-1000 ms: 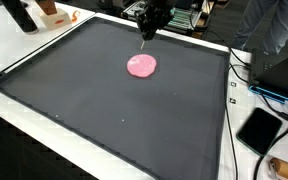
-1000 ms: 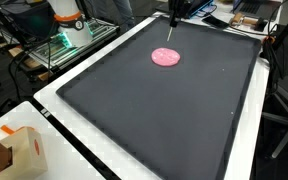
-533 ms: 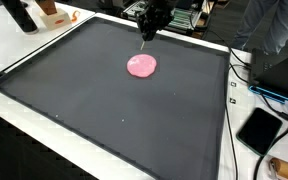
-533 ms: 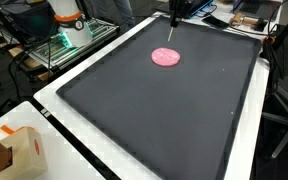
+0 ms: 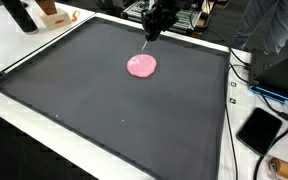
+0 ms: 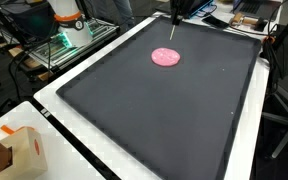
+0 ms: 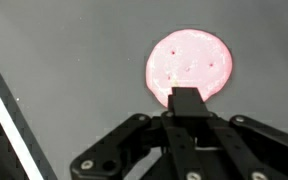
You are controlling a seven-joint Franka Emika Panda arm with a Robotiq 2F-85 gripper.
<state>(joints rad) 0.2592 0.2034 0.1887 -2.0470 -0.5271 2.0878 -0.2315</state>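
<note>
Dark matting (image 5: 104,110) covers most of the white table (image 5: 24,48), and a raised black border frames the mat in both exterior views.

1. Pink disc. The pink disc (image 5: 141,66) lies flat on the mat in the upper middle of the frame. In the wrist view the pink disc (image 7: 189,65) sits in the upper right, with small dark reddish specks on its face. Its position matches the frames taken up to a second earlier.

2. Tool. The tool (image 5: 150,33) hangs above the far edge of the mat. It has stayed almost still in the frame over the last second. In an exterior view from the opposite corner the tool (image 6: 173,18) shows a slight upward shift. In the wrist view the fingertips (image 7: 185,100) are drawn nearly together with a small gap between them. A thin pale strand shows below the tool in both exterior views. It is most likely clamped.

3. Relation. The disc lies just below and left of the tool in the frame. It is near the tool but apart from it.

4. Assessment. The shift is minor. The disc is judged untouched.

5. Surroundings. A dark tablet (image 5: 258,130) lies at the lower right. A cardboard box (image 6: 19,150) stands at the lower left.
</note>
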